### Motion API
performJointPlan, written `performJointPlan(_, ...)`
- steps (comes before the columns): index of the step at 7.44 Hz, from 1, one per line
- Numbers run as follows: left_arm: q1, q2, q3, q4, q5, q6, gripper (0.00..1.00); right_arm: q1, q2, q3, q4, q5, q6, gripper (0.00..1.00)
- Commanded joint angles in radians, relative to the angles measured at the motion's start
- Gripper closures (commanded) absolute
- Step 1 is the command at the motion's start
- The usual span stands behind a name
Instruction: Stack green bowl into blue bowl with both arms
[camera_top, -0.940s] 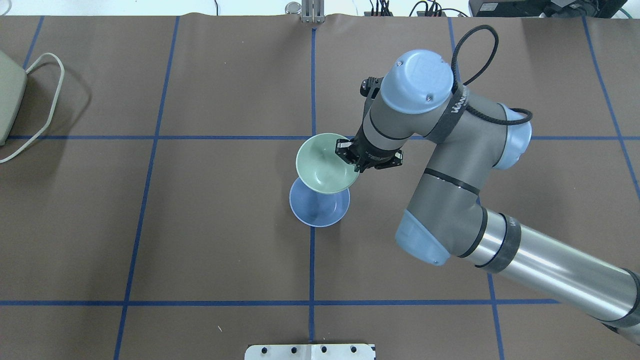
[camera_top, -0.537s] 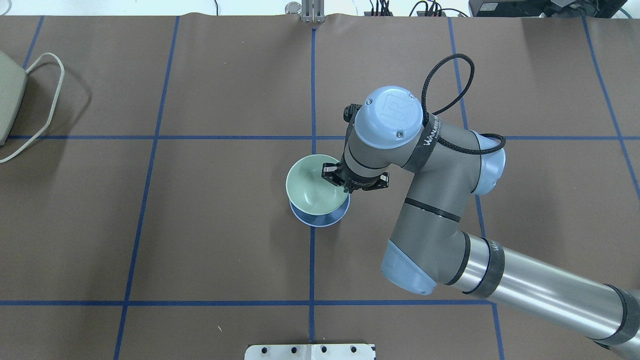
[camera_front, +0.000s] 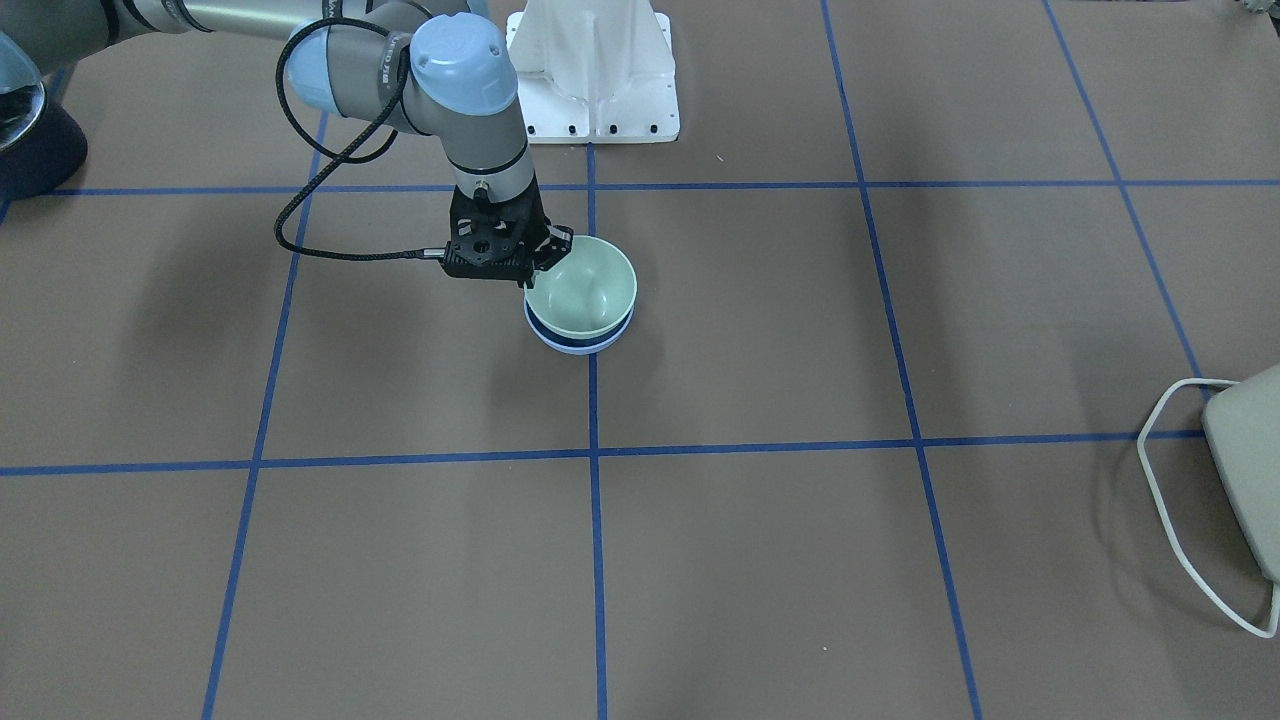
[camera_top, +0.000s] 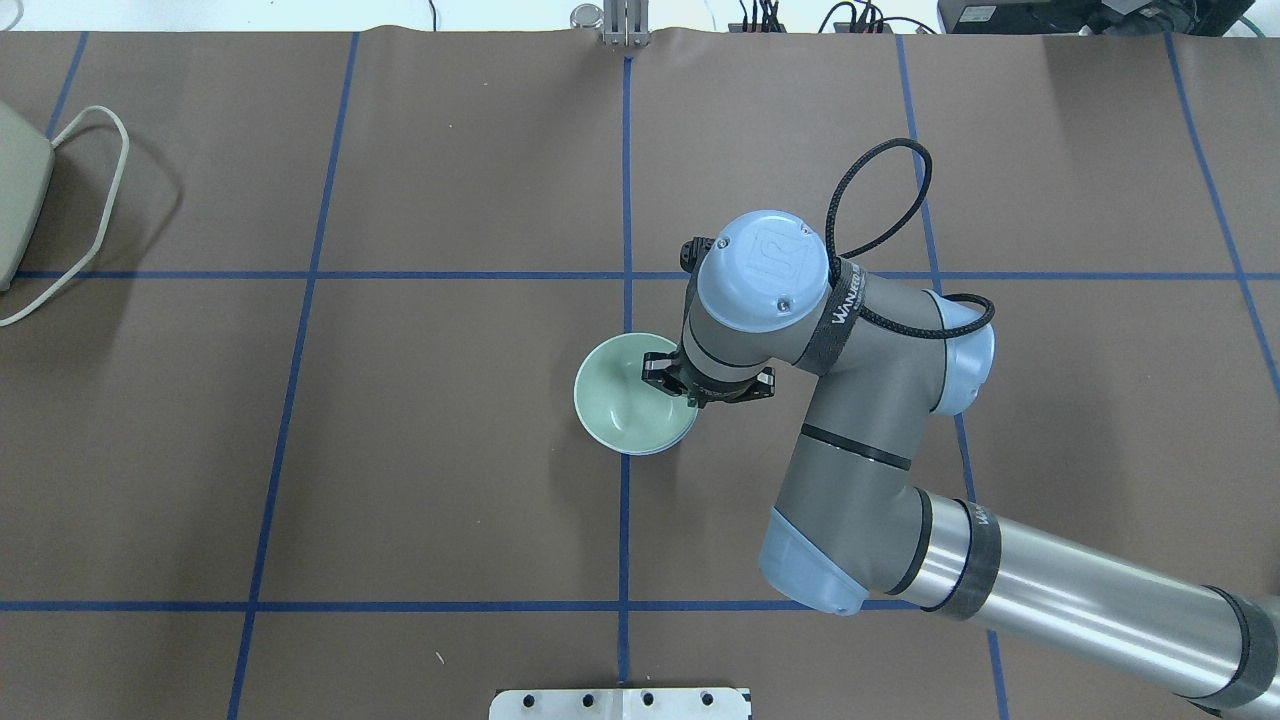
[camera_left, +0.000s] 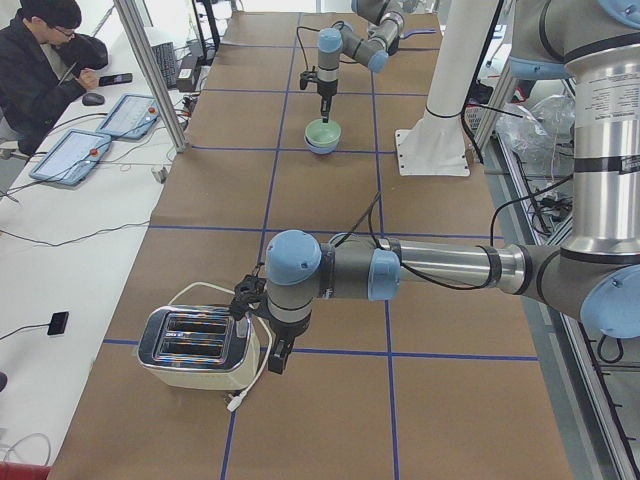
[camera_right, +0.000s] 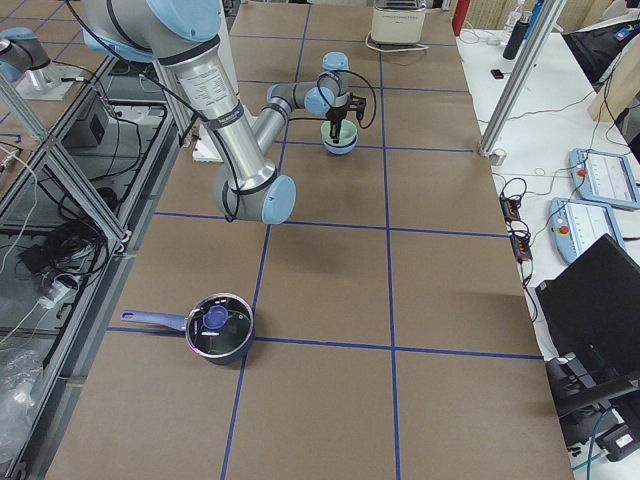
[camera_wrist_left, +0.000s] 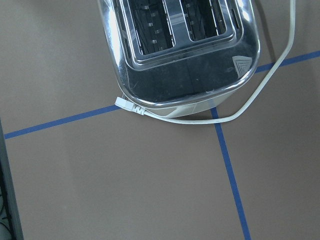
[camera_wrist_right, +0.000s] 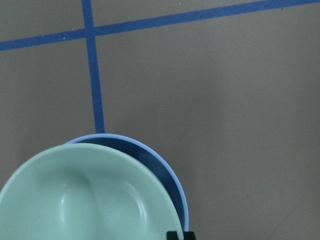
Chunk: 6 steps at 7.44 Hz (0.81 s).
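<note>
Closest to me was the toaster (camera_left: 195, 347), well apart from the blue bowl (camera_front: 572, 344) on the long brown table (camera_top: 400, 450). The left gripper (camera_left: 274, 356) hung just beside the toaster, nowhere near the blue bowl. From that angle I honestly couldn't tell if its jaws were spread or pressed together, and its own wrist camera only showed the toaster slots and the cord.

Farther down was the action. The green bowl (camera_top: 625, 400) was inside the blue bowl, covering nearly all of it, with just a crescent of blue peeking out on one side. The right gripper (camera_top: 683, 390) had its jaws pinching the green bowl's rim on the side of the blue bowl toward the robot's right, one finger inside and one outside.

My guess is these are light, stiff plastic and pretty slick, so the rim is the only sensible place to grab. A thin pinch like that could let the bowl swing or slip.

Hard to see: the wrist blocked the actual pinch point from above. I also couldn't say whether the green bowl was fully seated or riding a bit high and crooked.
</note>
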<state>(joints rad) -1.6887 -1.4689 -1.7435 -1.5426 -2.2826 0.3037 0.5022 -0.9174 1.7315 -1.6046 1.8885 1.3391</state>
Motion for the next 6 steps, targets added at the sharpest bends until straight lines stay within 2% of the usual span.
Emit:
performJointPlan(1,0.000,-0.001,0.002,-0.001,0.000,0.000,0.02,-0.002,-0.001,-0.003,0.000,-0.002,-0.005,1.00)
performJointPlan(3,0.000,0.001,0.002,-0.001,0.000,0.000,0.02,-0.002,-0.003,-0.012,0.014,-0.012,-0.005,1.00)
performJointPlan(5,0.001,0.001,0.002,-0.001,0.000,0.000,0.02,-0.002,-0.006,-0.050,0.101,-0.012,0.006,1.00)
performJointPlan(6,0.001,0.001,0.002,-0.001,0.000,0.000,0.02,-0.002,-0.008,-0.050,0.101,-0.012,0.006,1.00)
